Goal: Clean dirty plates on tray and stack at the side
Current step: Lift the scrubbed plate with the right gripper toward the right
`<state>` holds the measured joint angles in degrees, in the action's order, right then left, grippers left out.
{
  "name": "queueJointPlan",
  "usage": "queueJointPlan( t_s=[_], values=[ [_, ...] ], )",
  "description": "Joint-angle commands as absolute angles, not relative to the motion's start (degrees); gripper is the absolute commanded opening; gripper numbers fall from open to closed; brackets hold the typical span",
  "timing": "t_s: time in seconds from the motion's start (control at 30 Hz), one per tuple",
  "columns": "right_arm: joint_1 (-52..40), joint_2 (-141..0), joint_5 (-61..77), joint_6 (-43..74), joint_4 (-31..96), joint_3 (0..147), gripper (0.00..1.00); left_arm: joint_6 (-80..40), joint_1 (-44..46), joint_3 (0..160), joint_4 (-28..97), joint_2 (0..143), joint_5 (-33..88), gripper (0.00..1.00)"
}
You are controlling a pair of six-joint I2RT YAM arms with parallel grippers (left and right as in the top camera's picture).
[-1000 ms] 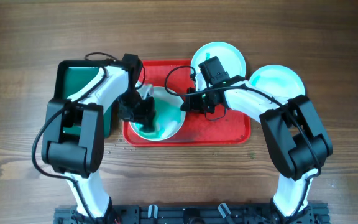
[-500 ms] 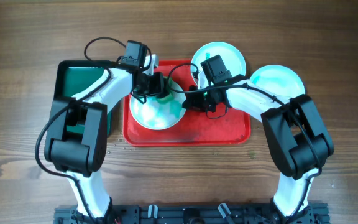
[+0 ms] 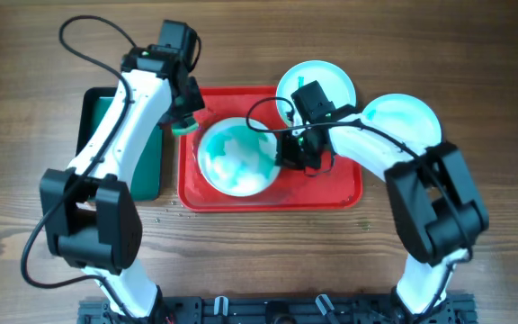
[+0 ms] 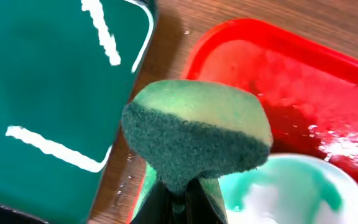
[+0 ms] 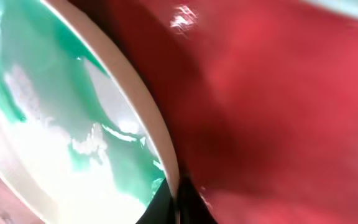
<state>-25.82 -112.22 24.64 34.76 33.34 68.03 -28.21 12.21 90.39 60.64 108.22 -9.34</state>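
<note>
The left hand [image 3: 185,115] is clamped on a green-and-yellow sponge [image 4: 197,134], holding it above the far left corner of the red tray [image 3: 331,184], just beside a dark green tray [image 3: 147,166]. On the red tray lies a pale plate [image 3: 232,160] smeared with teal streaks. The right hand [image 3: 288,153] has its fingers pinched closed on that plate's right rim. Water droplets glisten on the red tray's floor near the plate. Two more plates lie nearby: one [image 3: 335,81] over the red tray's far edge, the other [image 3: 403,117] on the wooden table off to the right, tinted teal.
</note>
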Motion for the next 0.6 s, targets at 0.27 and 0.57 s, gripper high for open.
queueJointPlan(
  t_s=[0.27,0.57],
  values=[
    [-35.0,-84.0,-26.7,31.5,47.0,69.1,0.04,-27.1,11.5,90.5,59.4,110.0,9.0,0.04],
    [-49.6,-83.4,-55.8,25.9,47.6,69.1,0.04,-25.9,11.5,90.5,58.5,112.9,12.0,0.04]
  ],
)
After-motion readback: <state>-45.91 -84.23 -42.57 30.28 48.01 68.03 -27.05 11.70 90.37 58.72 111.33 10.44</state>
